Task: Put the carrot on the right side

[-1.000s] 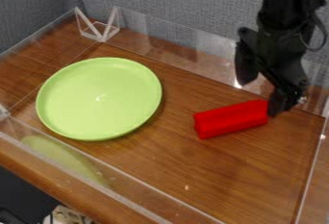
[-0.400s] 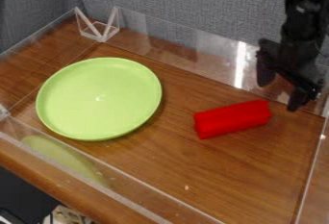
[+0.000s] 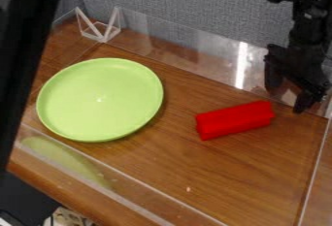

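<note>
The carrot (image 3: pixel 236 119) is a red bar lying flat on the wooden table, to the right of the green plate (image 3: pixel 100 97). My gripper (image 3: pixel 294 95) hangs pointing down at the far right, just behind and to the right of the carrot's right end. Its jaws are open and hold nothing. A small gap seems to separate the black fingers (image 3: pixel 277 82) from the carrot.
Clear plastic walls (image 3: pixel 208 44) ring the table. A white wire stand (image 3: pixel 97 24) sits in the back left corner. A dark blurred band (image 3: pixel 29 84) crosses the left of the picture, close to the camera, hiding part of that side.
The gripper has moved from over the carrot's right end to a spot behind and to its right, still open. The carrot stayed put. A dark band has appeared at the left.
</note>
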Motion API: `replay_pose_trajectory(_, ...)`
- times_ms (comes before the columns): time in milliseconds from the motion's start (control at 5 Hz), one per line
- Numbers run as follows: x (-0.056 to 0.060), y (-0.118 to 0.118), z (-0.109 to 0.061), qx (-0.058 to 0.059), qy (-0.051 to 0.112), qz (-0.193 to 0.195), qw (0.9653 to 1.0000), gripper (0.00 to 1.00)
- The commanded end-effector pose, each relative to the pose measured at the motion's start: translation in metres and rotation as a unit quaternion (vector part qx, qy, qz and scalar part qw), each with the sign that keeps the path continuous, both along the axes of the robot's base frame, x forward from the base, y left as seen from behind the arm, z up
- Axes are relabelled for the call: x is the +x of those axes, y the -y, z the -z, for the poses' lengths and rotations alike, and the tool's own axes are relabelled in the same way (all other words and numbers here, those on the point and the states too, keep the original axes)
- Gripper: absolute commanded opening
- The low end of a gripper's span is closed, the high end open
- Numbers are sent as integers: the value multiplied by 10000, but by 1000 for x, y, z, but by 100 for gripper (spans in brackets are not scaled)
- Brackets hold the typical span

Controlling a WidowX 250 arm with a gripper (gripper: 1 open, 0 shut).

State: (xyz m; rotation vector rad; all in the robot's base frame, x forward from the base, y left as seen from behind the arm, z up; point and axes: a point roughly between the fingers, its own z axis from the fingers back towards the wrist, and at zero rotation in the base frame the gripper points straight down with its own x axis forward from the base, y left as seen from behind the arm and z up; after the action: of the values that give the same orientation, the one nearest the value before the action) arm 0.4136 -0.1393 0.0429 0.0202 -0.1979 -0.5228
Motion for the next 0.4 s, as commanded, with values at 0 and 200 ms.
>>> replay_pose_trajectory(0, 9, 4, -6, -80, 211, 86, 9997, 0)
replay_pose_trajectory(200, 8, 9, 3, -92, 140, 24, 9999, 0)
